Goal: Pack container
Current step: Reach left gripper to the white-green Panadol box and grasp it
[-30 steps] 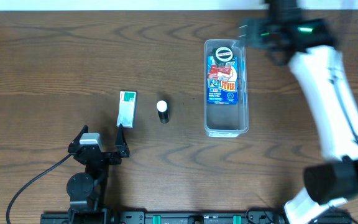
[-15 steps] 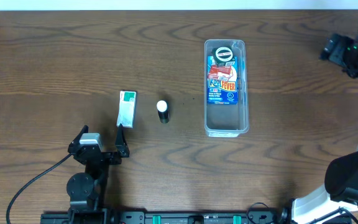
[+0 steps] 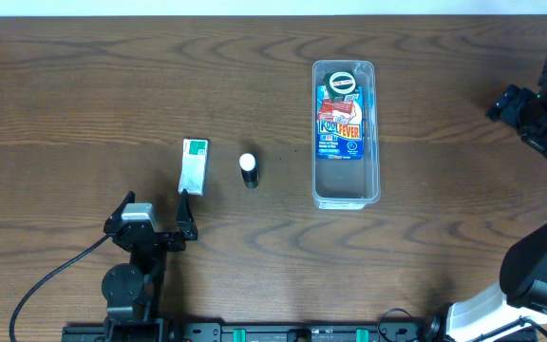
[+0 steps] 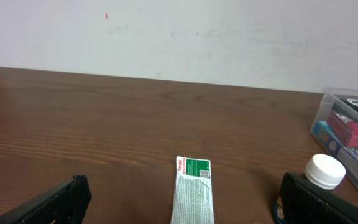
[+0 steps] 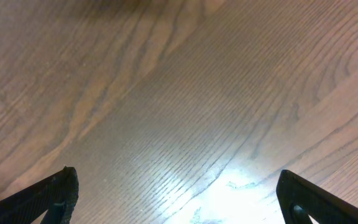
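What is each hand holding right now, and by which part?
Nothing. The left hand and the right hand are both open and empty; the green box lies ungripped ahead of the left hand.

The long, clear container (image 3: 347, 189) holds a blue carton (image 3: 340, 125). It lies near the white-capped bottle (image 3: 248, 168), on the bottle's right.

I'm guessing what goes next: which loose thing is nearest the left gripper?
The green-and-white box, just ahead of the left gripper; the white-capped bottle stands farther right.
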